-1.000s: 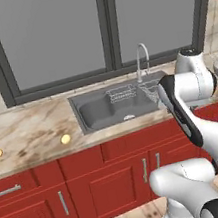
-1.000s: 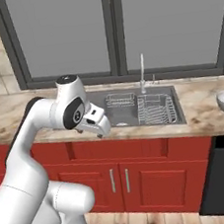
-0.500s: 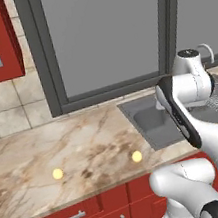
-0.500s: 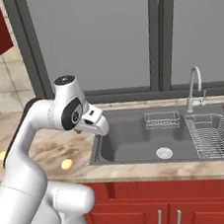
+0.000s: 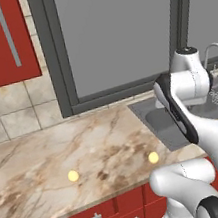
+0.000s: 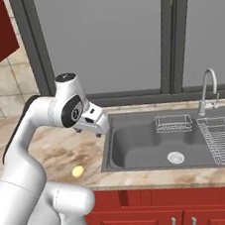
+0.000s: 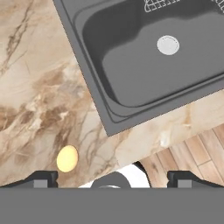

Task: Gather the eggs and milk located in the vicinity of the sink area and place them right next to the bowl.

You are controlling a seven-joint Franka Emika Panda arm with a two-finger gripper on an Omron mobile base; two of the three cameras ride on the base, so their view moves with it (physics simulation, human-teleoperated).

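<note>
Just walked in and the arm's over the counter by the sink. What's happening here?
The robot is after the eggs on the marble counter left of the sink. Two eggs lie there untouched: one near the sink's edge and one farther left. The claw hangs open and empty above the counter beside the sink, with the nearer egg just above and right of its left fingertip in the hand view. Nothing has been picked up yet.
</note>
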